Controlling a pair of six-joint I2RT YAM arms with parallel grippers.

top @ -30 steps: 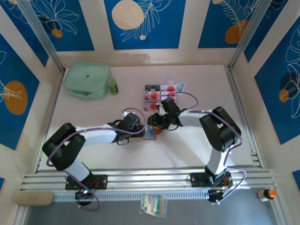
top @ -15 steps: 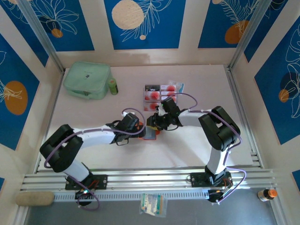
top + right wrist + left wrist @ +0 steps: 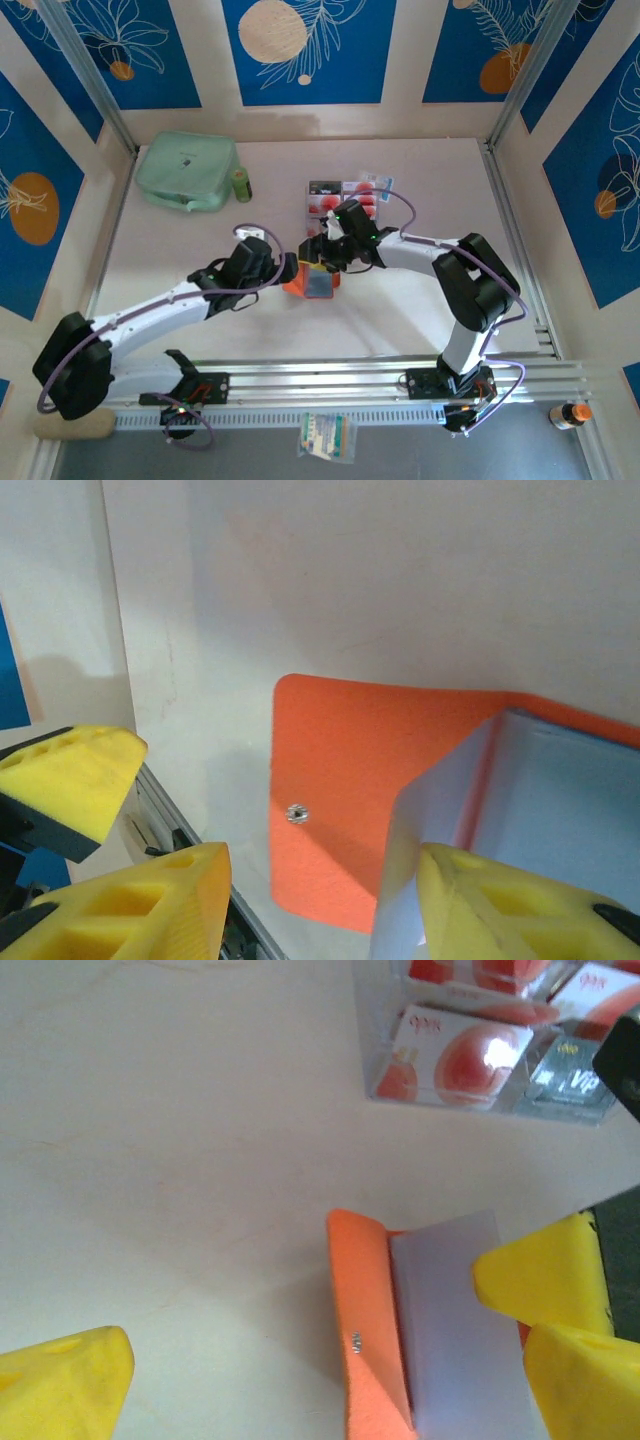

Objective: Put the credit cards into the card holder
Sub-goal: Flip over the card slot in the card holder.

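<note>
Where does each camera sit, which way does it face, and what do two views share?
Top external: fixed above and behind the robot, looking down at the table; both arms show, left gripper and right gripper at the card holder.
Left wrist: on the left arm, facing the card holder and credit cards; its open gripper's fingers show.
Right wrist: on the right arm, looking down at the card holder; its fingers show.
Shared: both wrist views show the card holder's snap stud.

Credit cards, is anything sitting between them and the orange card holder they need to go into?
Nothing lies on the table between the credit cards and the card holder; the left wrist view shows that strip bare. The right hand hangs over the gap, at the holder's far edge.
</note>
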